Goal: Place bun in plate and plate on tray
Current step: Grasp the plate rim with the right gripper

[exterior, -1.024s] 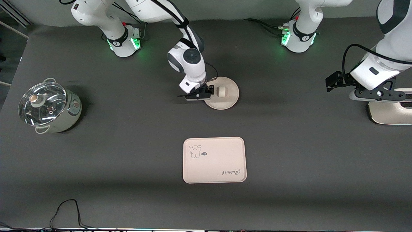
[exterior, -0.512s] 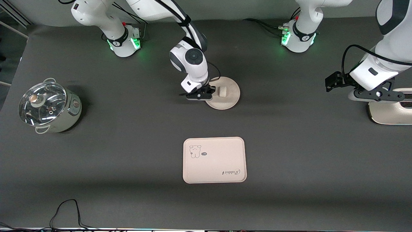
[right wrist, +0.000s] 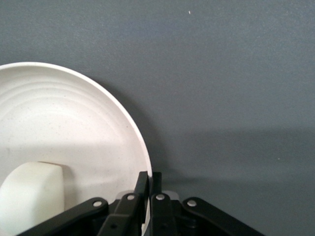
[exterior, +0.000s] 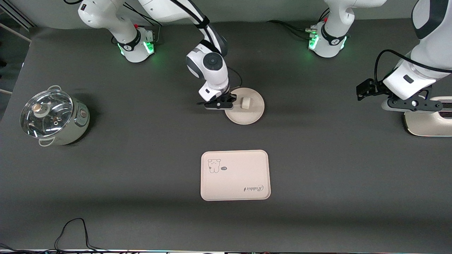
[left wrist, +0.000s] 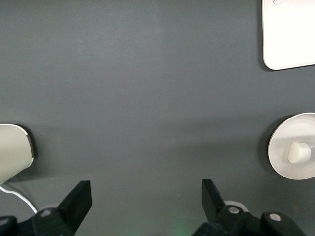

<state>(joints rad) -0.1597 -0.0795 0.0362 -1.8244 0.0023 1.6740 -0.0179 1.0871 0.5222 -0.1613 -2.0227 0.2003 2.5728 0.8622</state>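
so the tray [exterior: 235, 175] sits bare near the front camera, nothing on it yet; the plate [exterior: 249, 114] is farther from the camera, well apart from it, with the bun [exterior: 245, 102] already lying in it, so I'd say half the job's done and the plate move is what's left; right gripper [right wrist: 149, 189] is clenched on the plate's rim, the rim pinched between its fingers and the bun just beside them; left gripper [left wrist: 145, 194] waits spread wide over the table at its own end
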